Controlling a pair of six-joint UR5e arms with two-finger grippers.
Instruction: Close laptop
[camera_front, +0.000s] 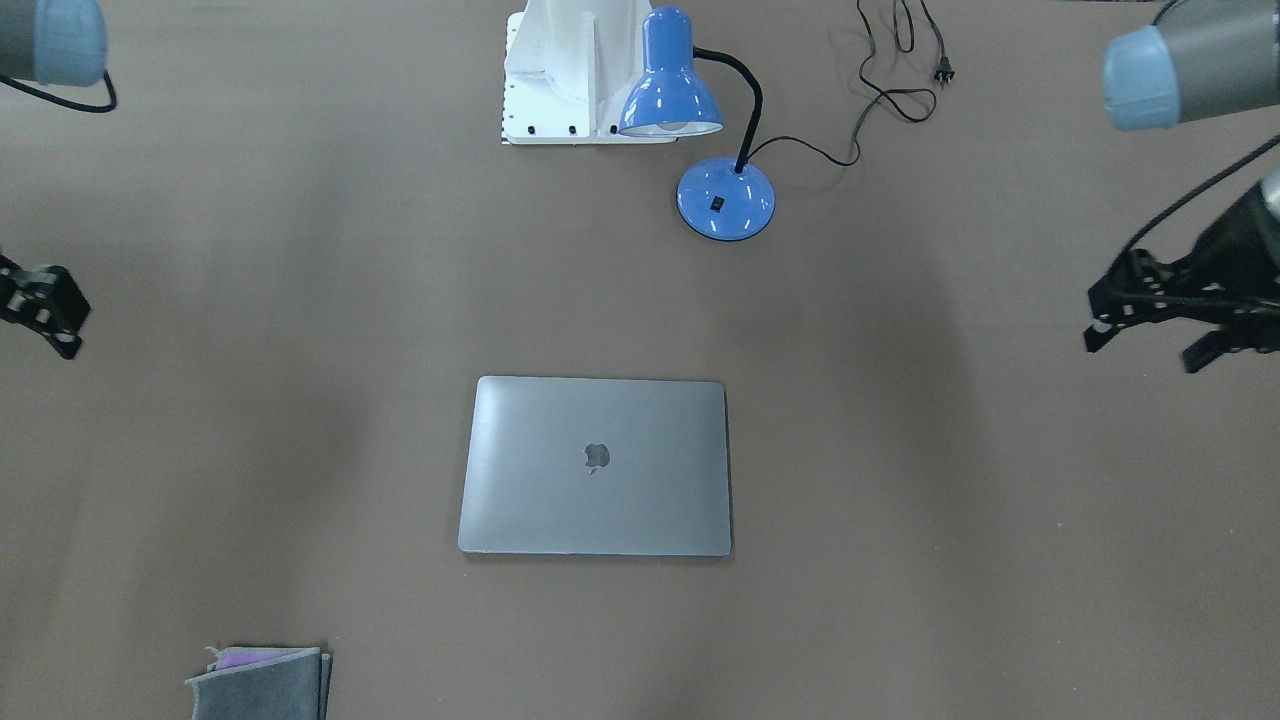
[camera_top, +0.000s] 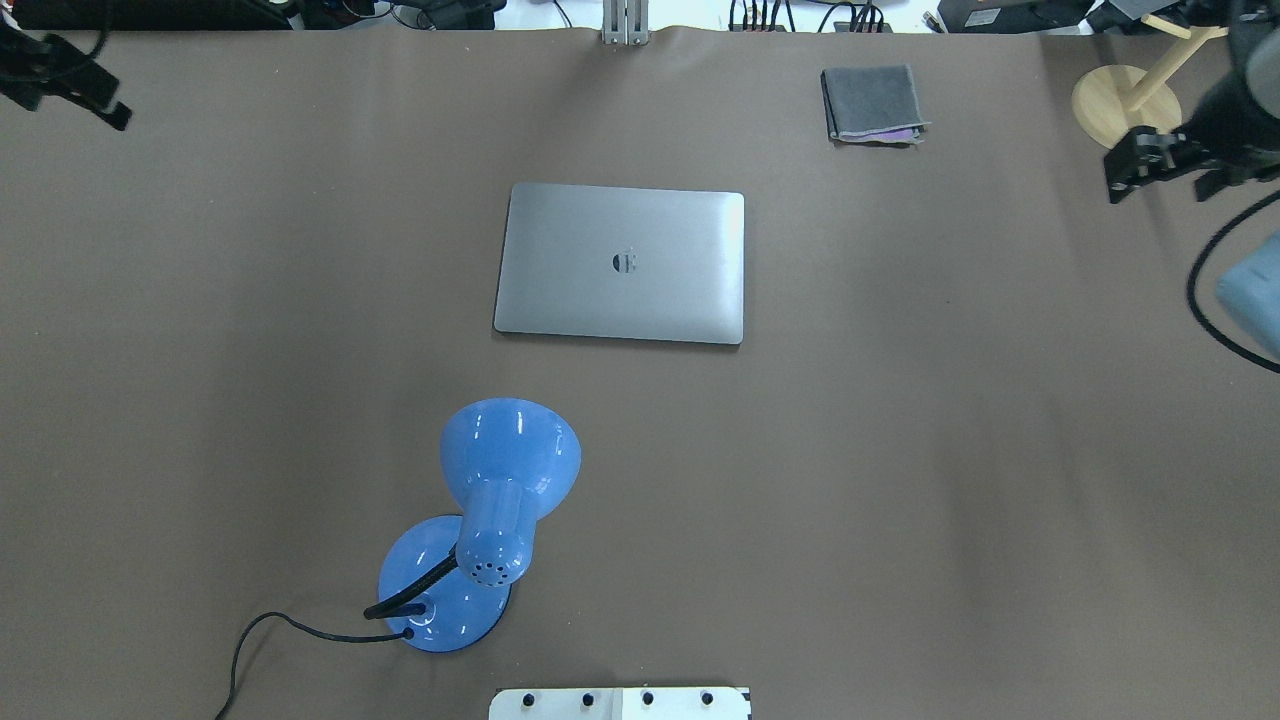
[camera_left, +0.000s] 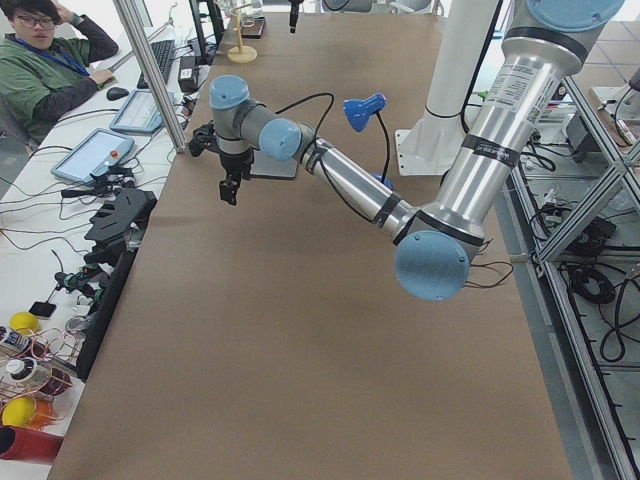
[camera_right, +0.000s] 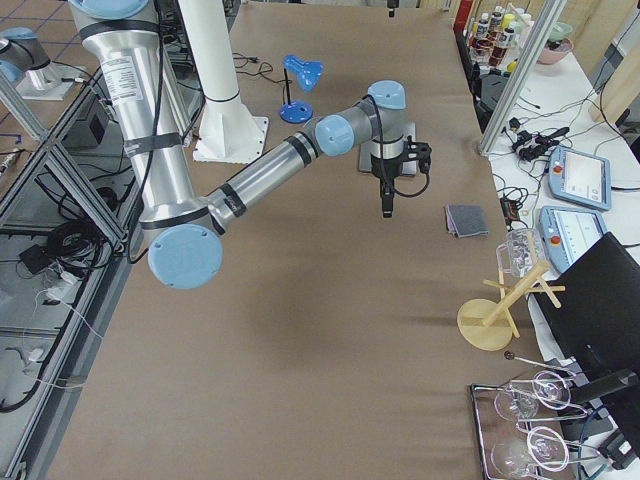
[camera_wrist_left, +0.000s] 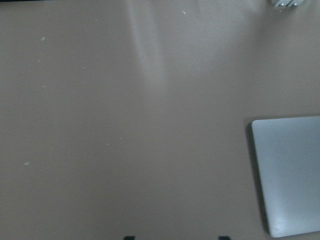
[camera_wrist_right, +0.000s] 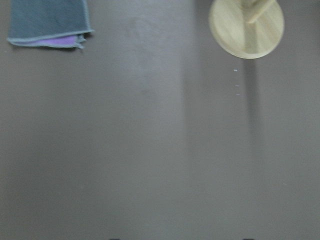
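Currently in hand: nothing that I can see; judging from the lid, the closing step looks finished.
Laptop: the laptop (camera_top: 620, 262) lies flat in the middle of the desk (camera_top: 900, 450), lid down, logo facing up; no keys and no screen are visible.
Left hand: the left hand (camera_front: 1150, 330) hangs over the desk on its own side, well apart from the laptop. Its wrist camera shows two fingertips far from each other, so the fingers are spread and hold nothing.
Right hand: the right hand (camera_top: 1160, 175) is over the desk on the opposite side, near a round wooden stand (camera_top: 1112, 97). Its fingers are also spread and empty.
Other things: a blue lamp (camera_top: 500, 500) stands nearer to the robot's base; a folded grey cloth (camera_top: 872, 103) lies at the far edge.
Next move: I think none is needed on the laptop; at most the arms can go to rest without passing over the lid.
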